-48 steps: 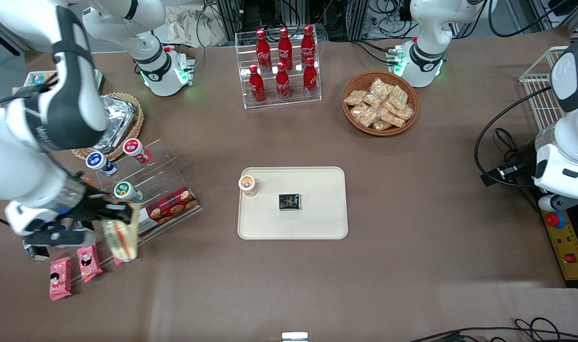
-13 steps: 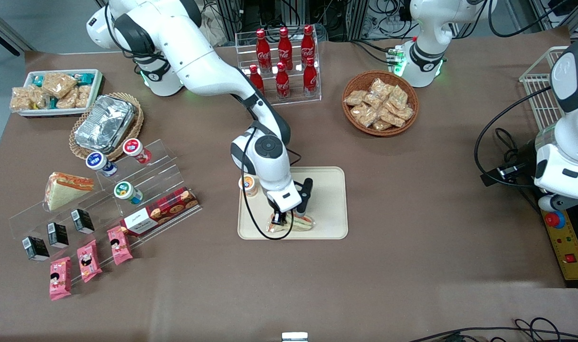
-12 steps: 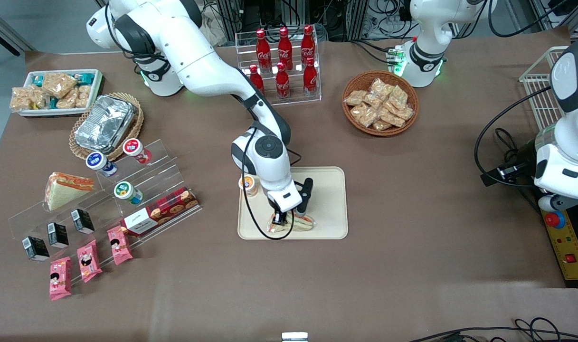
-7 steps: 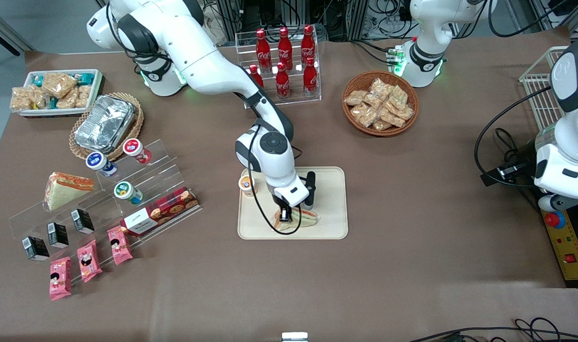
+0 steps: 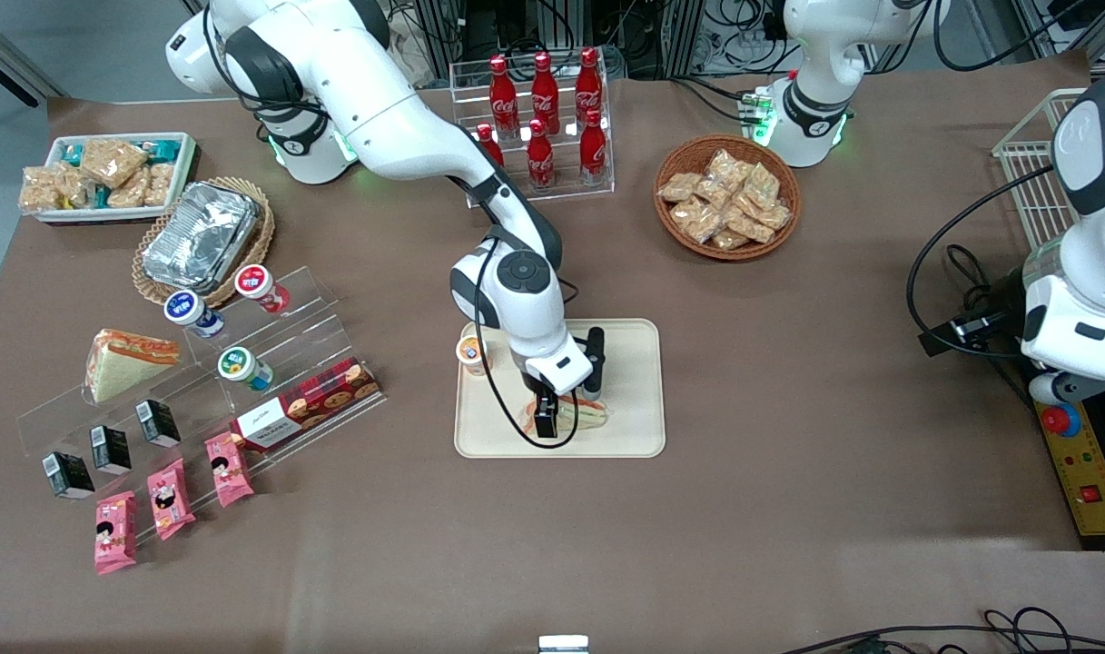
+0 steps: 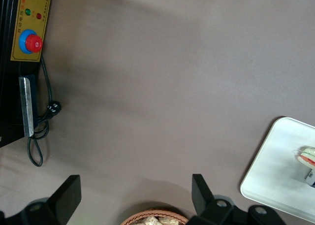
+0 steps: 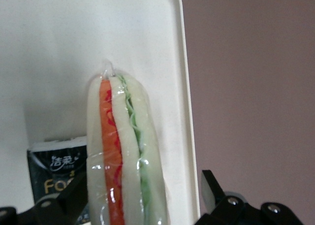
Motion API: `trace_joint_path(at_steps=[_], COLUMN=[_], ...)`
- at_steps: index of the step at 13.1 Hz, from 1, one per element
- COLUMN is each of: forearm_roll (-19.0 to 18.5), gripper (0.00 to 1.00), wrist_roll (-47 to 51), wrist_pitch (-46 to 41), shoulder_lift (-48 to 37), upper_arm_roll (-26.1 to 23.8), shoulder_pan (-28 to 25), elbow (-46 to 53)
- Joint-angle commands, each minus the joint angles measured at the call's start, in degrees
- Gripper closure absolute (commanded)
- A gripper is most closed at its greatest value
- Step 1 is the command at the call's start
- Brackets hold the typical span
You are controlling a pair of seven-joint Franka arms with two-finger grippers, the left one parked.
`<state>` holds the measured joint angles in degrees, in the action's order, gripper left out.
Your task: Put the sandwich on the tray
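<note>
2 sandwich wedges are seen: the sandwich [image 5: 585, 413] lies on the tray [image 5: 638, 381], beside 1 dark packet [image 7: 54, 173] and near 1 small cup [image 5: 471, 352]; the other wedge [image 5: 125, 361] sits on the clear shelf [image 5: 316, 318]. The gripper [image 5: 570, 400] is held just above the sandwich, its fingers spread and gripping nothing.

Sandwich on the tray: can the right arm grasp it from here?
Probably yes: the gripper hangs right above the sandwich on the tray, fingers open either side; only the black packet crowds one finger.
</note>
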<state>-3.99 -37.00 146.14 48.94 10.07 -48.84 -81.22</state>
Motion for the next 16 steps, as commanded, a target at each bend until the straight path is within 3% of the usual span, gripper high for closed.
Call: trace_joint_path(at_steps=[1, 7, 9, 11, 16], forearm_roll=[-1.2, 3.9, 4.42, 7.58, 9.52], gripper=[0.01, 0.01, 0.01, 0.01, 0.01], wrist_roll=[-0.01, 0.08, 0.34, 0.43, 2.54], wrist_pitch=[0.72, -1.55, -6.63, -11.82, -26.14], shoulder_lift=[-0.68, -5.68, -8.41, -12.44, -21.15], upper_arm_roll=[0.3, 0.04, -0.14, 0.3, 0.3], shoulder_pan=[0.41, 2.77, 3.92, 4.1, 11.38], elbow=[0.28, -0.78, -0.87, -1.91, -2.36])
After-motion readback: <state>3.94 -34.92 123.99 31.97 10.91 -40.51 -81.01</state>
